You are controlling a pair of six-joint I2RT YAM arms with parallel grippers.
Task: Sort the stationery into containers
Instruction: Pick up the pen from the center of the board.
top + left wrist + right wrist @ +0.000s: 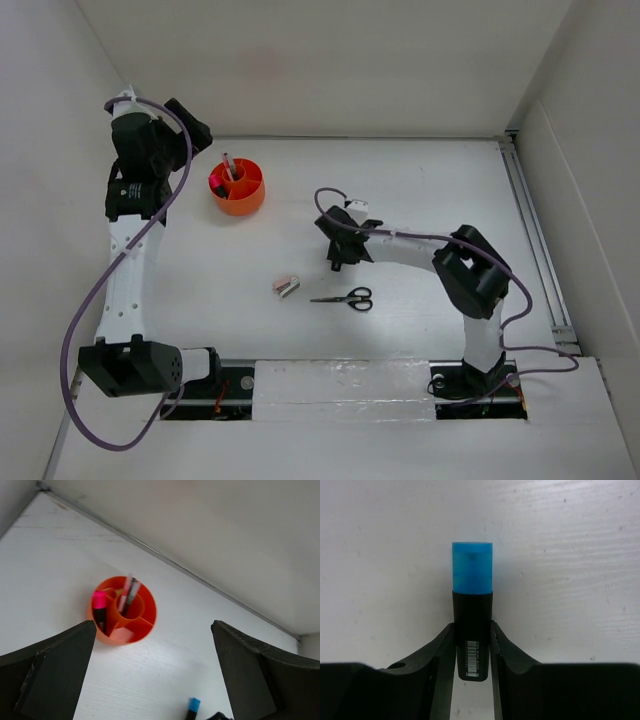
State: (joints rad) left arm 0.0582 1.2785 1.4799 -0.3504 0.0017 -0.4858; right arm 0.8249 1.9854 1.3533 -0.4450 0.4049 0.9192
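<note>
Right of the orange tub (240, 203) and nearer the arm bases, the right gripper (472, 625) pinches the blue-capped highlighter (472, 567). Its fingers (442, 650) press both sides of the black barrel, and the blue cap sticks out ahead of them over the white table (420, 190). The left gripper (153, 625) hangs above and just left of the tub with its jaws spread wide and nothing between them. Inside the tub, a pink-capped highlighter (99, 605) stands in an outer compartment and two slim pens (128, 592) lean in the round centre cup. Nearer the bases than the tub, the stapler (287, 287) and the black-handled scissors (347, 298) lie beside each other, apart.
</note>
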